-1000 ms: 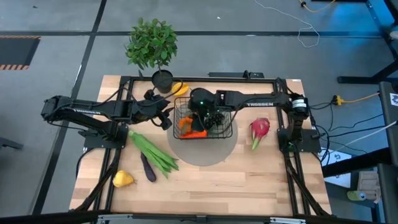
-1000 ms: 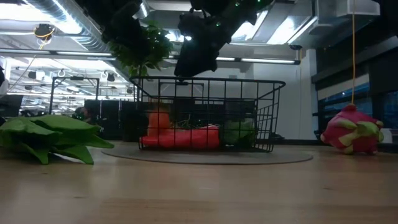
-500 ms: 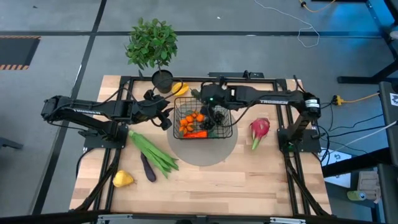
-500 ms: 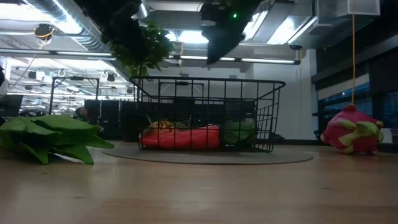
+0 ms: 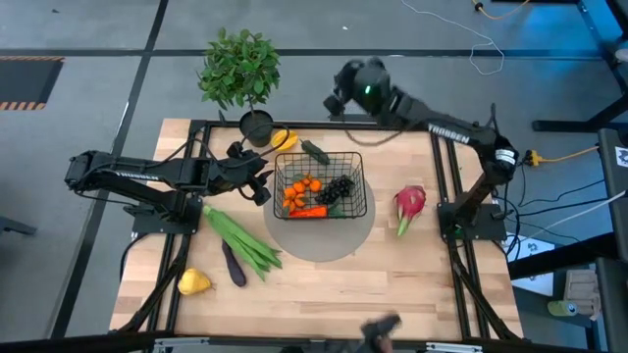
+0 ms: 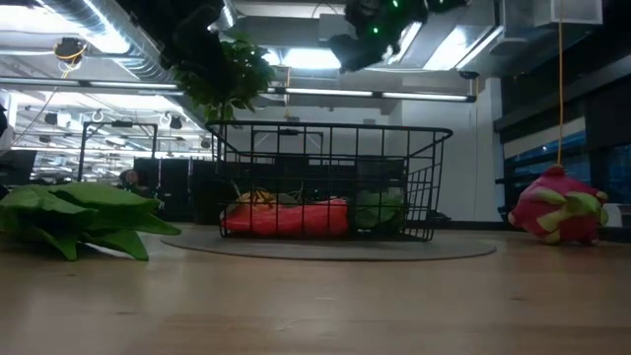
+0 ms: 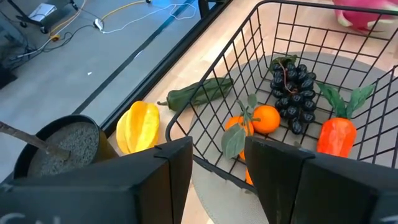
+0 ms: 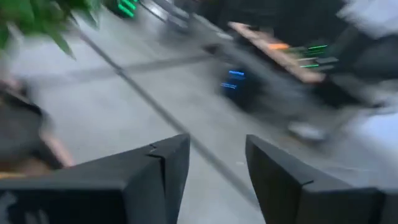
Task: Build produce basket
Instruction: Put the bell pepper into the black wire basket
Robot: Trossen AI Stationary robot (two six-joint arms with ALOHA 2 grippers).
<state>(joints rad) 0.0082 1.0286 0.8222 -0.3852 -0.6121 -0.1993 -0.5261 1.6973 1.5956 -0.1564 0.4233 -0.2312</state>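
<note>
The black wire basket (image 5: pixel 321 186) stands on a round grey mat (image 5: pixel 324 235) and holds oranges (image 7: pixel 267 118), a carrot (image 7: pixel 336 134) and dark grapes (image 7: pixel 295 93). A cucumber (image 5: pixel 314 152) lies by the basket's far side, next to a yellow fruit (image 5: pixel 283 139). My left gripper (image 5: pixel 265 186) hovers open just left of the basket's rim, touching nothing. My right gripper (image 5: pixel 336 96) is open and empty, raised high beyond the table's far edge. On the wood lie green stalks (image 5: pixel 240 240), an eggplant (image 5: pixel 233 265), a pear (image 5: pixel 193 282) and a dragon fruit (image 5: pixel 409 204).
A potted plant (image 5: pixel 240 74) in a black pot (image 5: pixel 257 126) stands at the far edge, left of the basket. The black frame rails (image 5: pixel 432 127) run around the table. Bare wood stretches in front of the mat toward the near edge.
My right gripper has risen from above the basket and swung up toward the far edge, tipping from pointing down to nearly level. The grapes and oranges it covered now show lying in the basket.
</note>
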